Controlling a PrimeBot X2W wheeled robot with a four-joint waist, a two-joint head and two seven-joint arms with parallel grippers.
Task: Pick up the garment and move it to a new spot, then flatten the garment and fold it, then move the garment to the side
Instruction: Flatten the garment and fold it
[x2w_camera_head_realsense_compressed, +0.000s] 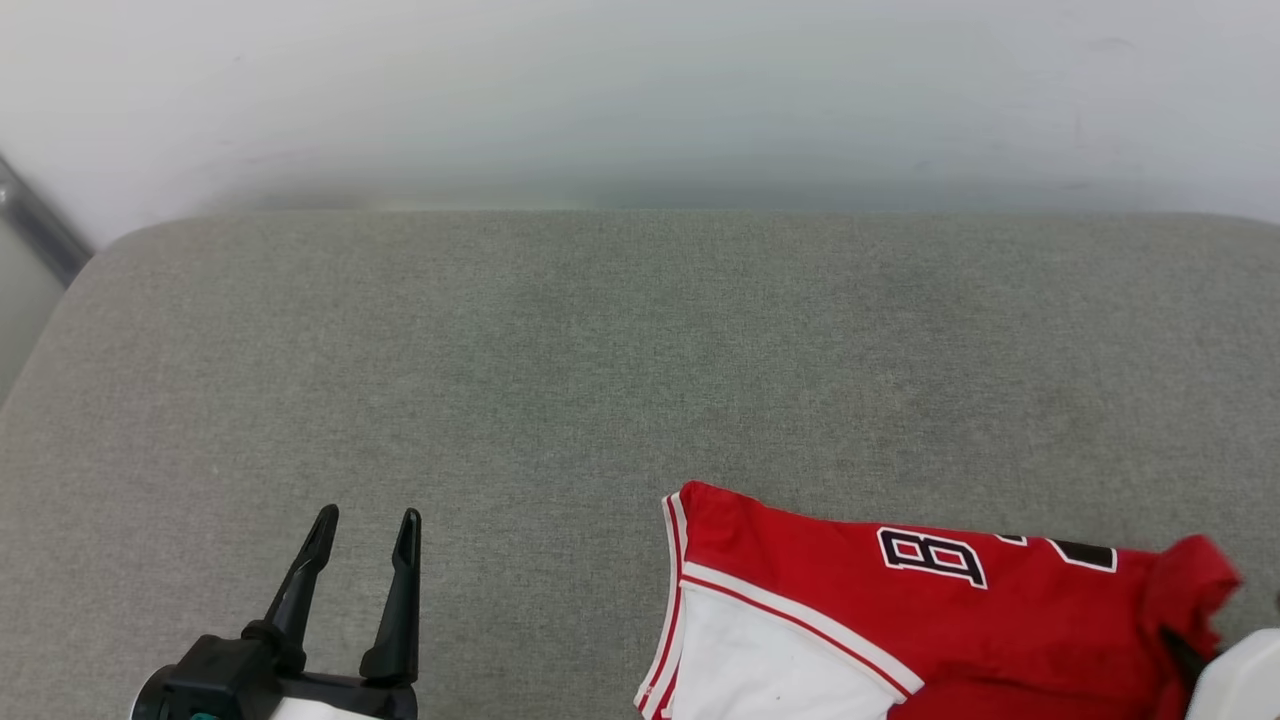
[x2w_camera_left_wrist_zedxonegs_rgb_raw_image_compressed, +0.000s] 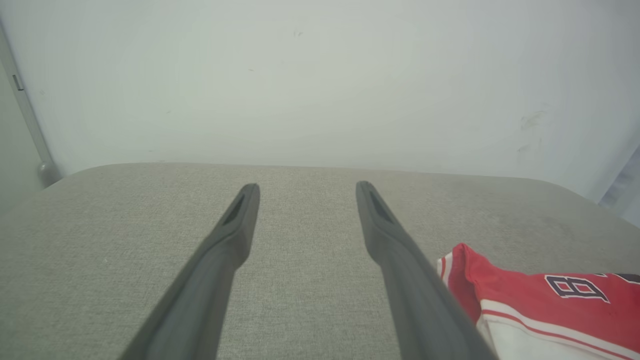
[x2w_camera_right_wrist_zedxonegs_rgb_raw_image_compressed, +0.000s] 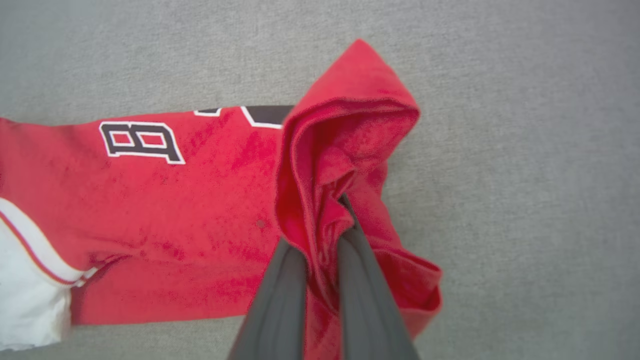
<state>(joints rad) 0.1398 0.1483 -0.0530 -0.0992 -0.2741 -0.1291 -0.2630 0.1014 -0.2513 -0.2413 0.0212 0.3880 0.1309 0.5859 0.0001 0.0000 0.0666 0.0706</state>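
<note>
The garment (x2w_camera_head_realsense_compressed: 950, 620) is seen lying on the grey fabric-covered desk (x2w_camera_head_realsense_compressed: 560, 380), at the near right of the head view. It is spread partly flat, red side up, with a white sleeve and red-white stripe trim at its left end and black, white-outlined lettering along its far edge. The same red cloth and lettering are seen at the lower right of the left wrist view (x2w_camera_left_wrist_zedxonegs_rgb_raw_image_compressed: 540, 300).

In the right wrist view, a fold of the garment's (x2w_camera_right_wrist_zedxonegs_rgb_raw_image_compressed: 175, 215) right end is bunched and raised off the desk (x2w_camera_right_wrist_zedxonegs_rgb_raw_image_compressed: 525, 150). The right gripper (x2w_camera_right_wrist_zedxonegs_rgb_raw_image_compressed: 330, 225) is shown with its jaws clamped on that fold, and the red cloth is pinched between the two dark fingers (x2w_camera_right_wrist_zedxonegs_rgb_raw_image_compressed: 280, 300).

The left gripper (x2w_camera_head_realsense_compressed: 368, 518) is held above the near left of the desk, well apart from the garment. Its jaws are spread apart with nothing between them, as is also shown in its own wrist view (x2w_camera_left_wrist_zedxonegs_rgb_raw_image_compressed: 307, 187). A pale wall (x2w_camera_head_realsense_compressed: 640, 90) is seen behind the desk's far edge.
</note>
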